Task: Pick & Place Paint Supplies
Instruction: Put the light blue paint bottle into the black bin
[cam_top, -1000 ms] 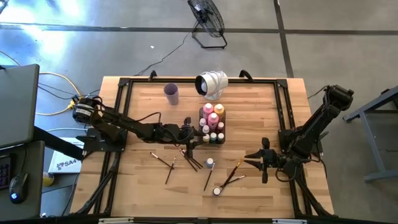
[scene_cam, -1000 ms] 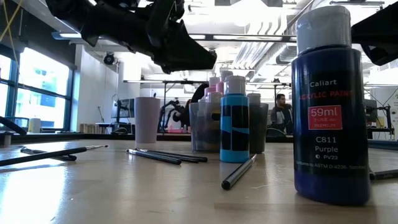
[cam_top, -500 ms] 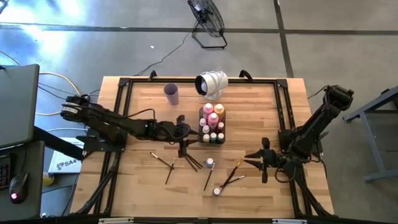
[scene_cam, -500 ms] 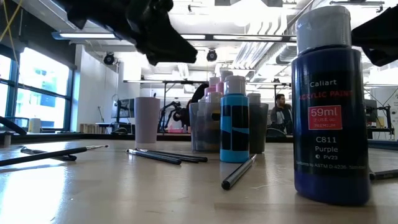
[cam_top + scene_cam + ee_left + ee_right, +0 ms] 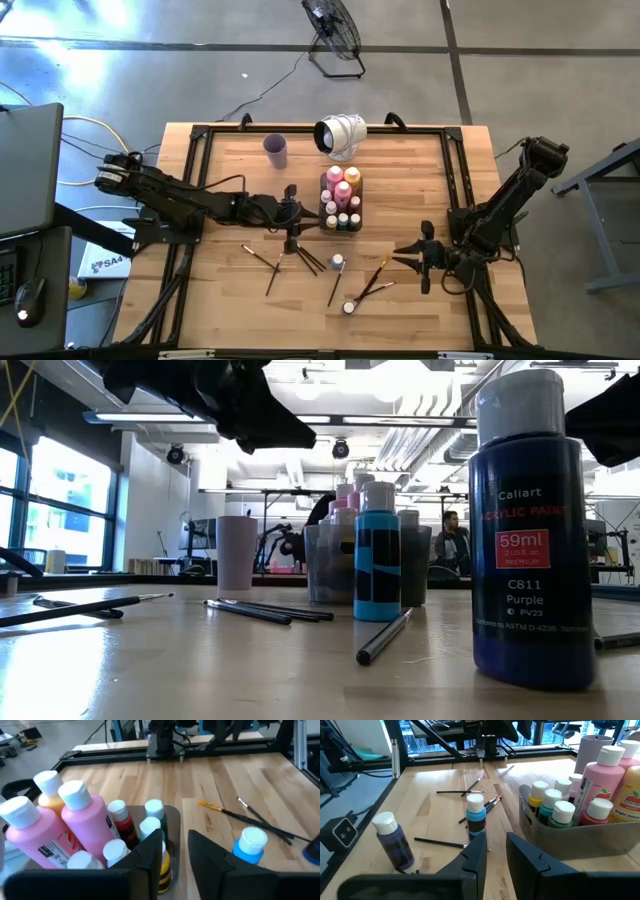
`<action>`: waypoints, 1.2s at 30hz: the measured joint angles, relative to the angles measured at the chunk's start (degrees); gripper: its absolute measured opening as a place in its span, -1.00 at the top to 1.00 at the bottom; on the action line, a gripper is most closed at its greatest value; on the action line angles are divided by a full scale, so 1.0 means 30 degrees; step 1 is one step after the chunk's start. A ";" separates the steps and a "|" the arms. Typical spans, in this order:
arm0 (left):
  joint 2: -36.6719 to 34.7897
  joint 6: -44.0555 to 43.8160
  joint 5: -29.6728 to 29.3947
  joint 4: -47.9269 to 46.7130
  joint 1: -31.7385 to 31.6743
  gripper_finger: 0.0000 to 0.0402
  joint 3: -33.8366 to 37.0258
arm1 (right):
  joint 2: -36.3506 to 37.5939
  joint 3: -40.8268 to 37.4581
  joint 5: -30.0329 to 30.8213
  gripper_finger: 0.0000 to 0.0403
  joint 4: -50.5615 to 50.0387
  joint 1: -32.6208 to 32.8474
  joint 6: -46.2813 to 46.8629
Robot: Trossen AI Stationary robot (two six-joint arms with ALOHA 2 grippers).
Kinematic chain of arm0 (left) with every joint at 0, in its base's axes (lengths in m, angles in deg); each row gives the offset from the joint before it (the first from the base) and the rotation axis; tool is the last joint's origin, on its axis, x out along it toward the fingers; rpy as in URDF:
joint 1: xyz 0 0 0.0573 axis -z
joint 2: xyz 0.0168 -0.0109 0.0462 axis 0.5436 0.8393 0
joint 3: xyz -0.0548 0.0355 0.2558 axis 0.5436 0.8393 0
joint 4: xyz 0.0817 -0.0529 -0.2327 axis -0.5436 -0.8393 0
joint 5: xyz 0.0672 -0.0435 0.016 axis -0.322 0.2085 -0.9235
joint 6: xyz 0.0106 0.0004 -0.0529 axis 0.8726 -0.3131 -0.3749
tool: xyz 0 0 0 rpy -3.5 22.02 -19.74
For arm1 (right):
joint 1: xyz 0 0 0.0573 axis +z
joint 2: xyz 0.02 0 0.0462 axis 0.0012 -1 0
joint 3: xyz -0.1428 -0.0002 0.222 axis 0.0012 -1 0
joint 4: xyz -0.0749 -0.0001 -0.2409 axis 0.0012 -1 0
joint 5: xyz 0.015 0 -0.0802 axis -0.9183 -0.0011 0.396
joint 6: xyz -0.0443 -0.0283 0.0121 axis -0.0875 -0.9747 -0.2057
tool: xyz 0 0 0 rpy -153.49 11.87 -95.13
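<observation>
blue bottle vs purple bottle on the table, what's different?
The blue bottle has a light-blue body; the purple bottle is dark purple. The blue bottle stands nearer the tray; the purple bottle stands farther out, by a brush. Both are upright, white-capped and outside the tray.

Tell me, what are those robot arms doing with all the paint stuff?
They are tidying paint supplies. The left gripper hovers beside the clear tray, which already holds pink, orange and tiny paint bottles, but it holds nothing. The right gripper waits near the table's right side, also empty. Several paintbrushes, a blue bottle and a purple bottle still lie loose on the wooden table. A lilac cup stands at the back.
</observation>
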 joint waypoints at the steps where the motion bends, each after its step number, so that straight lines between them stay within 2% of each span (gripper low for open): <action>1: 0.0000 0.0045 0.0000 -0.0042 0.0000 0.60 0.0000 | 0.0000 0.0002 0.0004 0.68 -0.0063 0.0004 0.0000; 11: 0.0007 0.0125 -0.0068 -0.0890 0.0000 0.97 0.0015 | 0.0001 0.0000 0.0010 0.68 -0.0269 0.0002 0.0000; 20: 0.0004 0.0146 -0.1045 -0.1293 0.0000 0.97 0.0015 | 0.0000 0.0007 0.0010 0.68 -0.0269 -0.0001 0.0001; 27: -0.0967 0.0462 -0.1661 -0.2593 0.0000 0.97 0.0112 | 0.0000 0.0007 0.0008 0.68 -0.0269 0.0006 0.0095; 31: -0.1980 0.0578 -0.2040 -0.1650 0.0007 0.97 0.1544 | 0.0005 0.0002 0.0020 0.68 -0.0269 0.0004 0.0090; 36: -0.4012 0.0635 -0.2091 0.1844 0.0000 0.97 0.4785 | 0.0001 0.0007 0.1157 0.68 -0.0261 0.0005 0.0458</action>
